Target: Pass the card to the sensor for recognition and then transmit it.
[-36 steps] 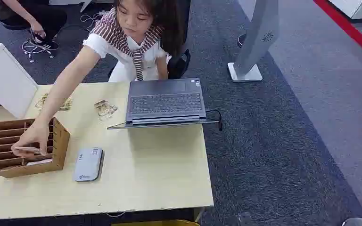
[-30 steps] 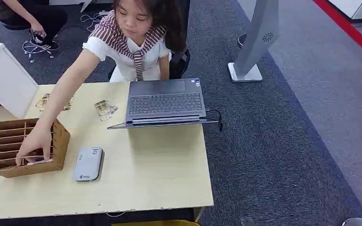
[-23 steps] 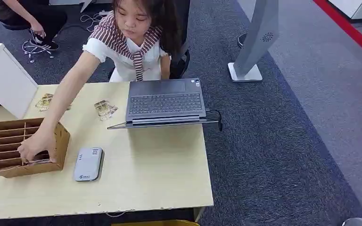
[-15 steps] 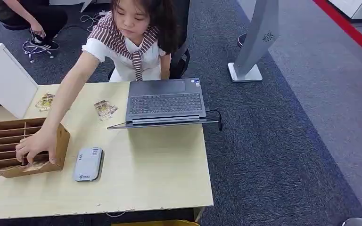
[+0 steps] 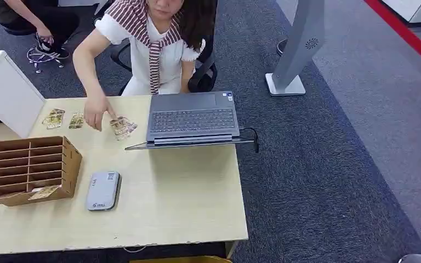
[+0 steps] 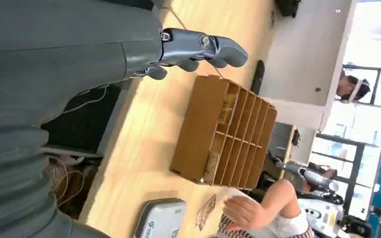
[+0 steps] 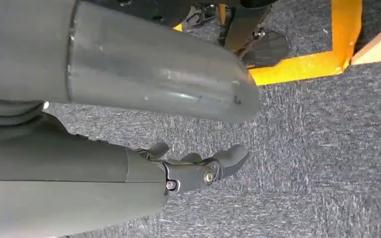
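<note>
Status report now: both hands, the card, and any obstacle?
Left hand empty, short of the wooden rack. Right hand empty, over carpet. Card in the rack's front slot, sensor beside it. Person's hand on cards by the laptop.

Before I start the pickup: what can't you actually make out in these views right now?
- Print on the card in the wooden organizer: too small in the head view.
- Label on the grey card reader: too small in the head view; cut by the edge in the left wrist view.
- Cards under the person's hand: partly covered.
- Laptop screen: unseen from the head view's angle.
</note>
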`<state>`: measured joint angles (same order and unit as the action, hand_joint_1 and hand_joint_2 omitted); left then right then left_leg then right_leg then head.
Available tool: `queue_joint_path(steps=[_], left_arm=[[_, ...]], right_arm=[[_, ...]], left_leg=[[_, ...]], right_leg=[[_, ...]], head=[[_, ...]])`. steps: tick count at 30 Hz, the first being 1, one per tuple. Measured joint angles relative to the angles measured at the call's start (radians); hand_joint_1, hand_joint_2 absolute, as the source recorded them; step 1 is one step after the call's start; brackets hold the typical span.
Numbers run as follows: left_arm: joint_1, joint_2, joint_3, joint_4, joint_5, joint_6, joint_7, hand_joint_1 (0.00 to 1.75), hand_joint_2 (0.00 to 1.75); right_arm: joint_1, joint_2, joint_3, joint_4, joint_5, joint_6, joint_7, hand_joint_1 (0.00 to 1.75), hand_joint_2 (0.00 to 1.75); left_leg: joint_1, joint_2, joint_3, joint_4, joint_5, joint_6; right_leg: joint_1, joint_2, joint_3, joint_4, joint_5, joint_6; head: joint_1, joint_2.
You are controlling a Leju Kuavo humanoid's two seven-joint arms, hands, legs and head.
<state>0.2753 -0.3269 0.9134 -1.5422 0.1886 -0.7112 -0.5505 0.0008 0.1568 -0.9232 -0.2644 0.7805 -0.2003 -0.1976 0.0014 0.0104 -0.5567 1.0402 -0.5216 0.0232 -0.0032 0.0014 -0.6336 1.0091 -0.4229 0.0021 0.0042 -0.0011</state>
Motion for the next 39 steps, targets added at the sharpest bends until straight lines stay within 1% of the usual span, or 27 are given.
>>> queue_joint_path(steps=[6, 10, 11, 17, 18, 19, 20, 22, 23, 30, 39], left_arm=[[0.001, 0.022, -0.119, -0.104, -0.083, 0.143, 0.0, 0.0, 1.75], [-0.002, 0.051, -0.203, -0.161, -0.137, 0.245, 0.0, 0.0, 1.75], [-0.003, 0.053, -0.21, -0.164, -0.142, 0.253, 0.0, 0.0, 1.75], [-0.004, 0.054, -0.213, -0.165, -0.145, 0.257, 0.0, 0.0, 1.75], [-0.01, 0.062, -0.233, -0.172, -0.161, 0.281, 0.002, 0.0, 1.75], [-0.012, 0.066, -0.236, -0.173, -0.164, 0.286, 0.003, 0.0, 1.75], [-0.037, 0.092, -0.288, -0.181, -0.213, 0.35, 0.016, 0.0, 1.75], [-0.089, 0.14, -0.376, -0.182, -0.299, 0.45, 0.044, 0.0, 1.75], [-0.141, 0.188, -0.451, -0.181, -0.389, 0.54, 0.078, 0.0, 1.75], [-0.242, 0.253, -0.551, -0.156, -0.536, 0.652, 0.141, 0.0, 1.75], [-0.384, 0.34, -0.683, -0.065, -0.743, 0.788, 0.236, 0.0, 1.75]], right_arm=[[-0.006, 0.0, -0.001, 0.009, 0.029, 0.0, 0.009, 0.0, 0.0], [-0.011, 0.0, -0.001, 0.013, 0.049, 0.002, 0.014, 0.0, 0.0], [-0.012, 0.0, -0.001, 0.014, 0.051, 0.002, 0.014, 0.0, 0.0], [-0.012, 0.0, -0.001, 0.014, 0.053, 0.002, 0.014, 0.0, 0.0], [-0.013, 0.0, -0.001, 0.015, 0.054, 0.003, 0.014, 0.0, 0.0], [-0.013, 0.0, -0.001, 0.015, 0.055, 0.003, 0.014, 0.0, 0.0], [-0.017, 0.0, -0.001, 0.018, 0.071, 0.005, 0.014, 0.0, 0.0], [-0.021, 0.0, -0.001, 0.021, 0.089, 0.014, 0.015, 0.0, 0.0], [-0.026, 0.0, -0.001, 0.024, 0.11, 0.023, 0.017, 0.0, 0.0], [-0.032, -0.001, -0.001, 0.028, 0.143, 0.033, 0.018, 0.0, 0.0], [-0.037, -0.001, 0.003, 0.034, 0.18, 0.045, 0.027, 0.0, 0.0]], left_leg=[[0.0, 0.0, 0.0, 0.0, 0.001, -0.001], [0.0, 0.0, 0.0, 0.0, 0.001, -0.001], [0.0, 0.0, 0.0, 0.0, 0.001, -0.001], [0.0, 0.0, 0.0, 0.0, 0.001, -0.001], [0.0, 0.0, 0.0, 0.0, 0.001, -0.001], [0.0, 0.0, 0.0, 0.0, 0.001, -0.001], [0.0, 0.0, 0.0, 0.0, 0.001, -0.001], [0.0, 0.0, 0.0, 0.0, 0.002, -0.002], [0.0, 0.0, 0.0, 0.0, 0.003, -0.001], [0.0, 0.0, 0.0, 0.0, 0.003, -0.001], [0.0, 0.0, 0.0, 0.0, 0.004, -0.001]], right_leg=[[0.0, 0.0, 0.0, 0.0, 0.001, -0.001], [0.0, 0.0, 0.0, 0.0, 0.001, -0.001], [0.0, 0.0, 0.0, 0.0, 0.001, -0.001], [0.0, 0.0, 0.0, 0.0, 0.001, -0.001], [0.0, 0.0, 0.0, 0.0, 0.001, -0.001], [0.0, 0.0, 0.0, 0.0, 0.001, -0.001], [0.0, 0.0, 0.0, 0.0, 0.002, -0.002], [0.0, 0.0, 0.0, 0.001, 0.002, -0.003], [0.0, 0.0, 0.0, 0.001, 0.002, -0.003], [0.0, 0.0, -0.001, 0.001, 0.003, -0.003], [0.0, 0.0, -0.001, 0.001, 0.004, -0.003]], head=[[0.0, 0.0], [0.0, 0.0], [0.0, 0.0], [0.0, 0.0], [0.0, 0.0], [0.0, 0.0], [0.0, 0.0], [0.0, 0.0], [0.0, 0.0], [0.0, 0.0], [0.0, 0.0]])
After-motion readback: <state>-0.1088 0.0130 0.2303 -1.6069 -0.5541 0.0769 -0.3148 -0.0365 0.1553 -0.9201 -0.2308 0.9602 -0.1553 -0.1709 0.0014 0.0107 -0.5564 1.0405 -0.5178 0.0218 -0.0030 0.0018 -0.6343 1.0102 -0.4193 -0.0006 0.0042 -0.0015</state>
